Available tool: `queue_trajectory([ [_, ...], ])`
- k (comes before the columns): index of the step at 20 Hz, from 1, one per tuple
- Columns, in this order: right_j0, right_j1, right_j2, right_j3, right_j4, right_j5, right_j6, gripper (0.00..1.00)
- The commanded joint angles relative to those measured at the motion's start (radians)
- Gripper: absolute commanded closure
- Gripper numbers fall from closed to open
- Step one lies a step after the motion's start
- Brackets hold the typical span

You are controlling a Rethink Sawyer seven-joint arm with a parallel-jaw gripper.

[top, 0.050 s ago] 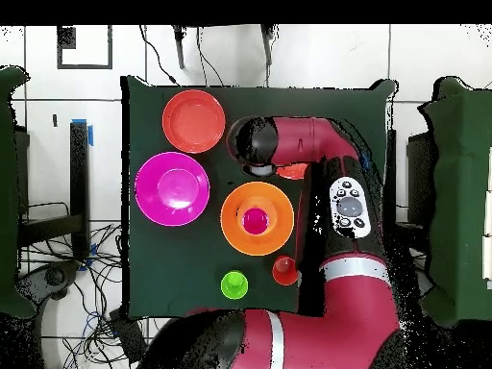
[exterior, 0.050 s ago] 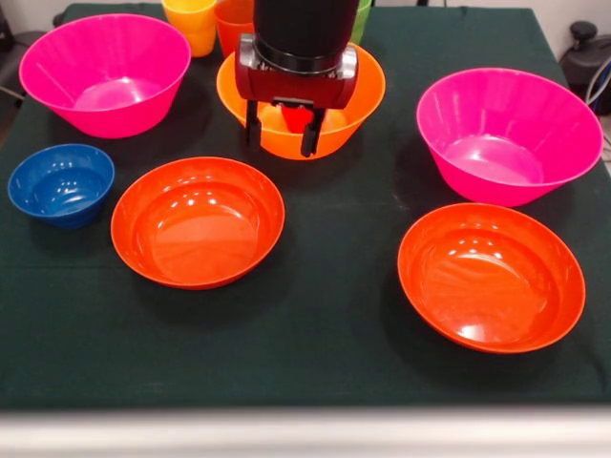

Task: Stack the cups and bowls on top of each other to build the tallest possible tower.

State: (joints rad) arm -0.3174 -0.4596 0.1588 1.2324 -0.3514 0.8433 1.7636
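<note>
Hand (exterior, 0.050 s ago: 284, 132) hangs open in front of the orange bowl (exterior, 0.050 s ago: 355, 113), fingers apart on the near side of the red cup (exterior, 0.050 s ago: 299, 118) standing inside it. Pink bowls (exterior, 0.050 s ago: 105, 72) flank left and right; red-orange bowls (exterior, 0.050 s ago: 198, 221) sit nearer the desk's (exterior, 0.050 s ago: 315, 315) front edge. Blue bowl (exterior, 0.050 s ago: 60, 183) at left edge.

Red cup (top, 0.050 s ago: 256, 220) (upright) in orange bowl (top, 0.050 s ago: 235, 233)

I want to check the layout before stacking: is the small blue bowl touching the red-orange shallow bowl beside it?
Apart. The front view shows a strip of dark cloth between the blue bowl and the red-orange shallow bowl; their rims do not meet.
</note>
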Motion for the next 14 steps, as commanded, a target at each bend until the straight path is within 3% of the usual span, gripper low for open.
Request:
queue_trajectory([
  [1, 0.027, -0.012, 0.046, 0.053, -0.017, -0.009, -0.015, 0.0],
  [5, 0.114, -0.176, -0.056, 0.174, 0.013, 0.005, 0.171, 0.0],
  [6, 0.11, -0.193, -0.047, 0.171, 0.014, 0.035, 0.126, 0.0],
  [9, 0.078, -0.148, 0.024, 0.124, 0.035, 0.052, 0.007, 0.0],
  [14, 0.07, -0.015, 0.043, 0.037, -0.009, -0.031, -0.037, 0.0],
])
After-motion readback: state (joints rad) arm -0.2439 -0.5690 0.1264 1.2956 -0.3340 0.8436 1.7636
